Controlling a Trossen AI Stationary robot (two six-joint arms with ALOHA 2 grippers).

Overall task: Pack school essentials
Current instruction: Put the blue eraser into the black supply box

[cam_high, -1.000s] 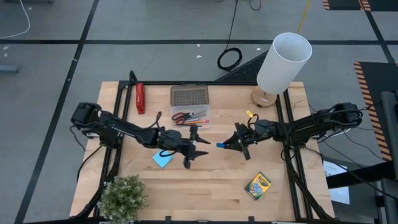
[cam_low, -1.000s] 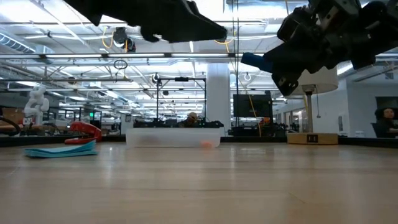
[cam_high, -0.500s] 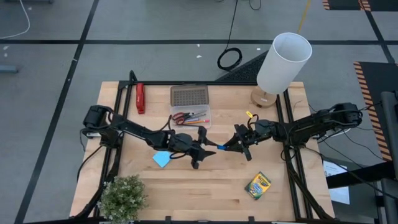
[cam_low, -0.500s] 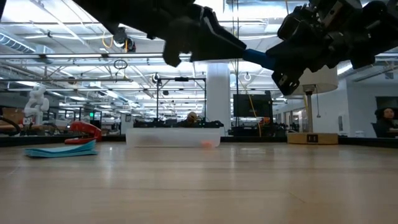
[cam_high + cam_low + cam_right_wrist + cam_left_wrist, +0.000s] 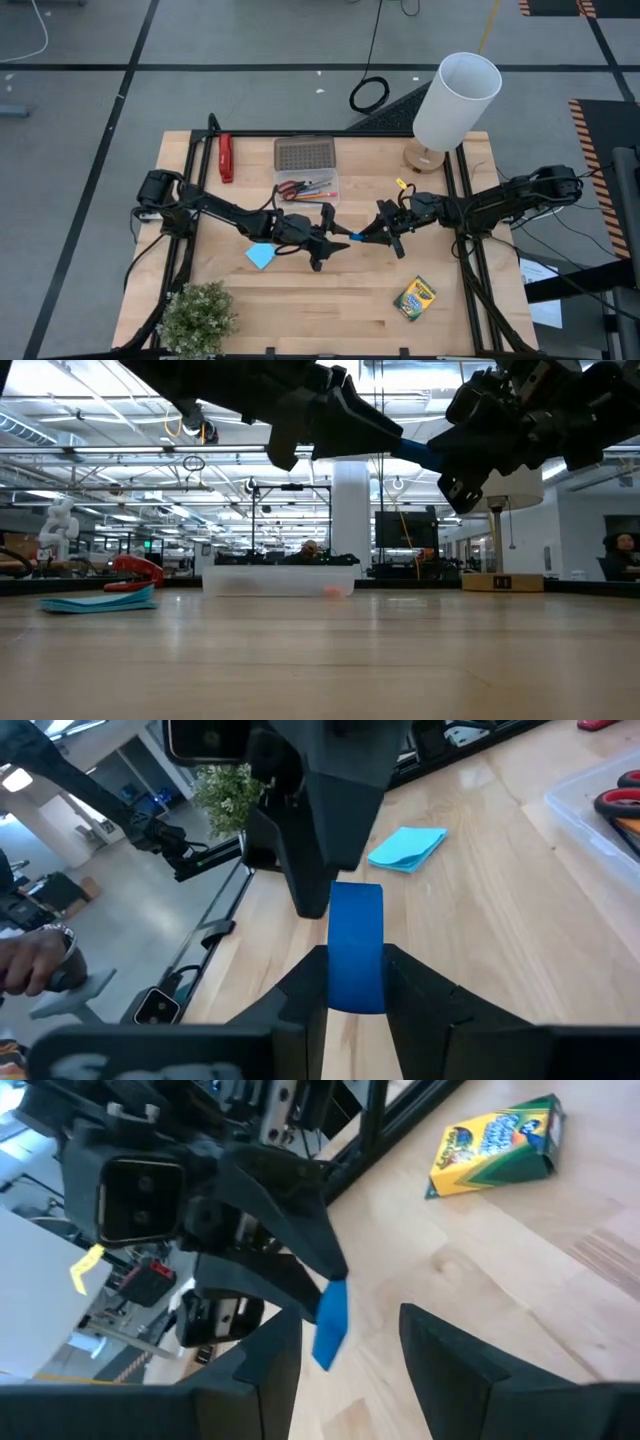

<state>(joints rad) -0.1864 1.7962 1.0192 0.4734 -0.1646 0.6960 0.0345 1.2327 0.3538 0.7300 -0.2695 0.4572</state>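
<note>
A small blue eraser (image 5: 356, 935) hangs above the middle of the table, and my right gripper (image 5: 355, 970) is shut on it. In the high view the eraser (image 5: 354, 238) sticks out from the right gripper (image 5: 366, 235) toward my left gripper (image 5: 340, 238). The left gripper (image 5: 350, 1350) is open. Its two fingers stand on either side of the eraser's free end (image 5: 328, 1342) and do not touch it. Scissors and pencils lie in a clear box (image 5: 310, 186). A blue note pad (image 5: 261, 256) and a crayon box (image 5: 414, 297) lie flat on the table. My right gripper pinches one end of the eraser (image 5: 356, 988) between its two fingers (image 5: 300, 982). The fingers come about level from the table's right side. The eraser's other end sticks out past the fingertips toward the left gripper, lifted clear of the table.
The box's lid (image 5: 304, 153) lies just beyond the box, and a long red stapler-like object (image 5: 226, 157) lies at the far left. A white lamp (image 5: 452, 105) stands at the far right corner. A small plant (image 5: 197, 318) is at the near left corner. Bare wood lies below both grippers.
My left gripper has moved toward the table's right edge, up to the eraser, so its open fingers now flank the eraser's free end. My right gripper has held the eraser still.
</note>
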